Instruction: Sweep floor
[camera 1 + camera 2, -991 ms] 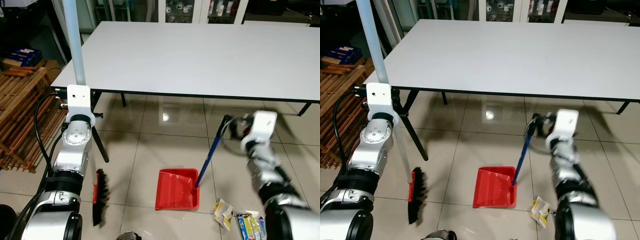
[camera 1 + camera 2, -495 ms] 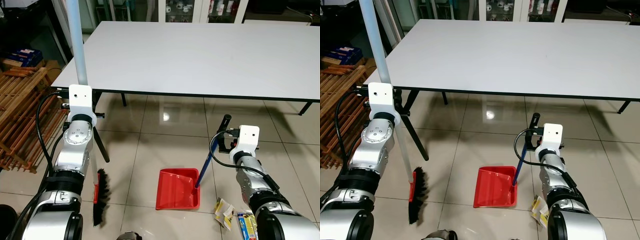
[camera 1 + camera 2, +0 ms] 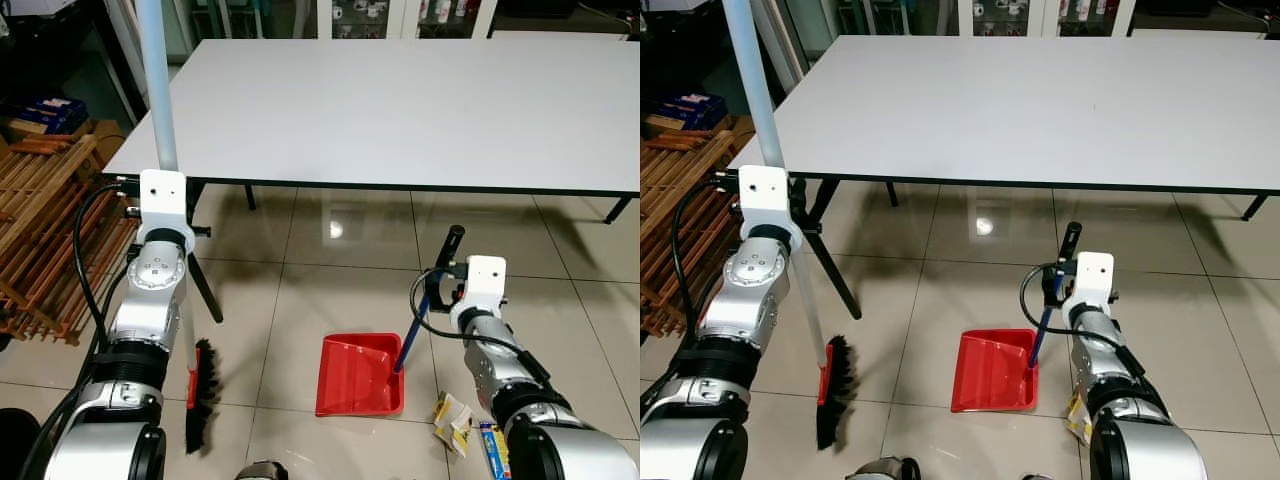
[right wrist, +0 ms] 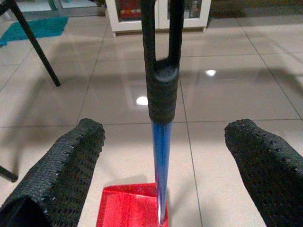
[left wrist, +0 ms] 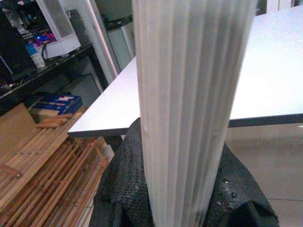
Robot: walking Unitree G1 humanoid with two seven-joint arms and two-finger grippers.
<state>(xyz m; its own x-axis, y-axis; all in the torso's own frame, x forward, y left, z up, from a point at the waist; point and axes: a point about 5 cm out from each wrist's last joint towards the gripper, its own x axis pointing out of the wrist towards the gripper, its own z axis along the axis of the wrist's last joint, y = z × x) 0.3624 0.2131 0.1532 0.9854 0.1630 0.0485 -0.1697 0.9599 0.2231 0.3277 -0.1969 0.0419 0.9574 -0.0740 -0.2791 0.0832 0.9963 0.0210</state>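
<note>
- The left gripper (image 5: 180,198) pinched the broom (image 3: 196,395) pole.
- The right gripper (image 4: 163,165) stood spread around the dustpan (image 3: 360,375) handle, wrappers (image 3: 452,421) at 4 o'clock of the pan.

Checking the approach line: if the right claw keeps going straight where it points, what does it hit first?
The dustpan handle. It stands centred between the open right claw fingers, close ahead. The black grip would likely be met first; beyond it lies bare tile floor. Exact depth is unclear.

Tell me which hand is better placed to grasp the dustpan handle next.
The right hand: it is open, with the dustpan handle standing between its fingers. The left hand is shut on the broom pole.
</note>
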